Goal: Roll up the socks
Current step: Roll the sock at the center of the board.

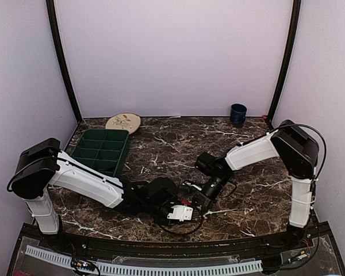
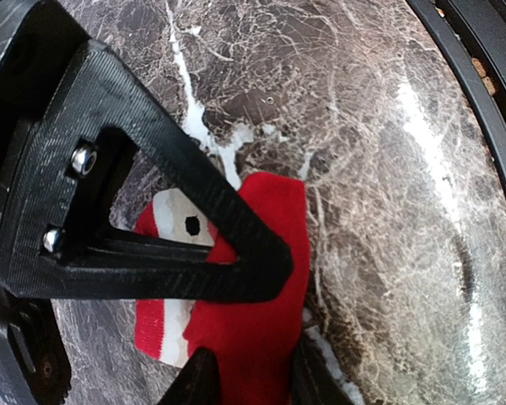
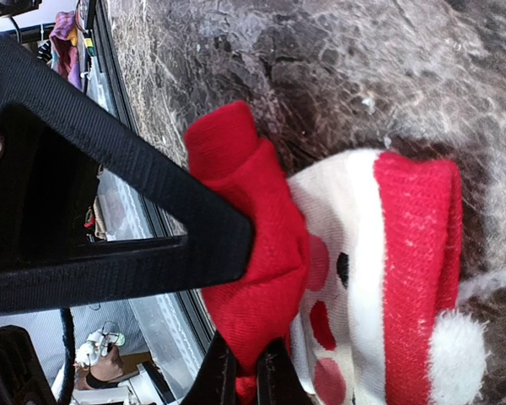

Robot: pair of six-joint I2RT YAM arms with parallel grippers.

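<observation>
The red sock (image 3: pixel 261 253) has a white part with red dots, a red band and a white pompom (image 3: pixel 455 354). It lies on the marble table near the front edge, and in the top view (image 1: pixel 182 211) only a small red bit of it shows. My left gripper (image 2: pixel 253 329) is part open around its plain red fabric (image 2: pixel 261 337) beside a red-and-white striped edge. My right gripper (image 3: pixel 244 312) is shut on a bunched red fold. Both grippers meet over it in the top view, left (image 1: pixel 175 202) and right (image 1: pixel 194 198). The black sock is out of view.
A green compartment tray (image 1: pixel 100 150) stands at the left behind my left arm. A round patterned plate (image 1: pixel 123 122) lies at the back left. A dark blue cup (image 1: pixel 238 113) stands at the back right. The black front rail (image 1: pixel 178 244) runs close below the grippers.
</observation>
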